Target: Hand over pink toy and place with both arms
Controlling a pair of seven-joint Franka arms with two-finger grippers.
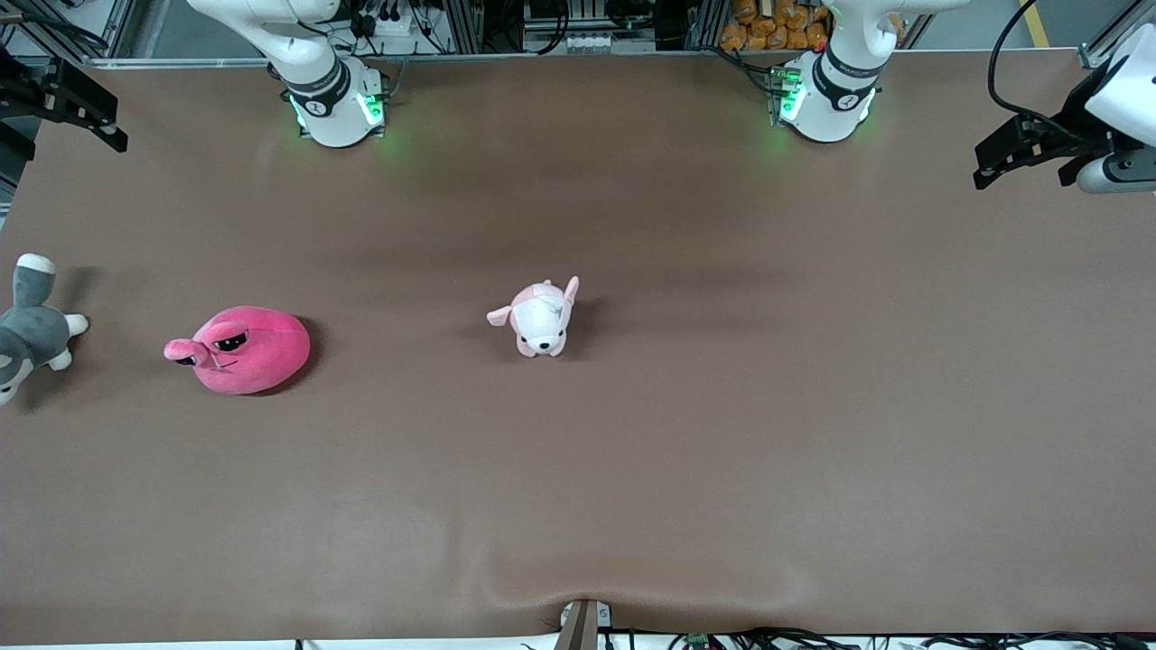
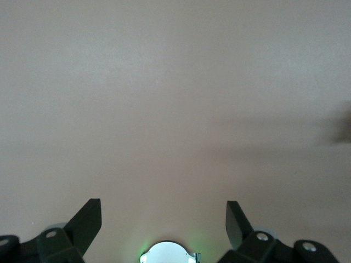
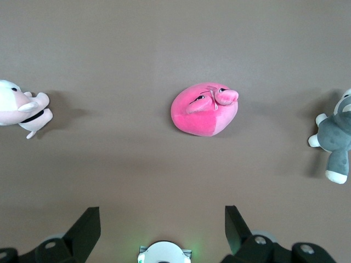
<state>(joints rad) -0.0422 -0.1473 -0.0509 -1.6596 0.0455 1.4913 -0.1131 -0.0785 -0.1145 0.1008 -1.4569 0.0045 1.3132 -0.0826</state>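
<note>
The pink toy (image 1: 248,350) is a round hot-pink plush with dark half-closed eyes. It lies on the brown table toward the right arm's end, and it also shows in the right wrist view (image 3: 204,115). My right gripper (image 3: 162,211) is open and empty, held high at the right arm's end of the table (image 1: 86,113), apart from the toy. My left gripper (image 2: 163,204) is open and empty, up over bare table at the left arm's end (image 1: 1016,153).
A pale pink-and-white plush puppy (image 1: 540,318) lies near the table's middle. A grey-and-white plush dog (image 1: 32,329) lies at the table's edge at the right arm's end, beside the pink toy. Both arm bases (image 1: 334,99) (image 1: 826,90) stand along the table's top edge.
</note>
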